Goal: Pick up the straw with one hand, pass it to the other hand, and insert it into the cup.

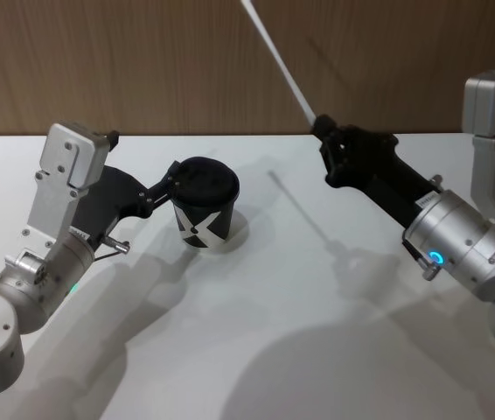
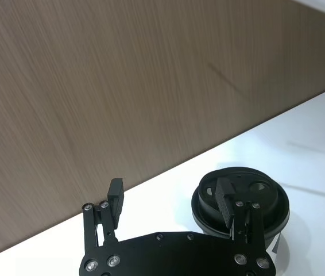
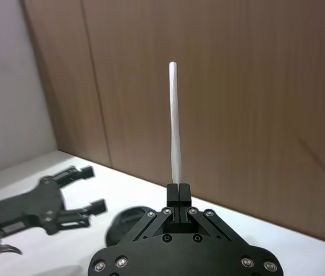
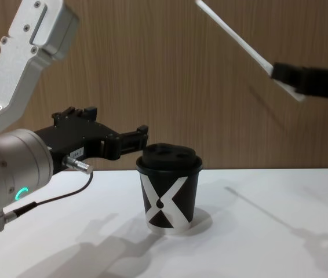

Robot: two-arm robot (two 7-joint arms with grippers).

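Head view. Right gripper (image 1: 322, 125): fingers pressed together on the straw (image 1: 278, 57), pinching it near its lower end. It hangs in the air over the far right part of the desk (image 1: 274, 350), above and well to the right of the cup (image 1: 205, 210).

Straw: white, straight, slanting up and leftward from the grip against the wood wall (image 1: 142, 61); clear of cup and desk. In the chest view a short end of the straw (image 4: 233, 36) pokes out below the grip. In the right wrist view the fingers (image 3: 173, 194) are closed, with the straw (image 3: 175, 121) rising from between them.

Left gripper (image 1: 164, 188): fingers spread, holding nothing, at lid height on the cup's left side. One finger (image 2: 225, 198) lies just beside the lid; contact cannot be told.

Cup: black, white X pattern, domed black lid, upright near the desk's far edge, left of centre.

Desk: white.
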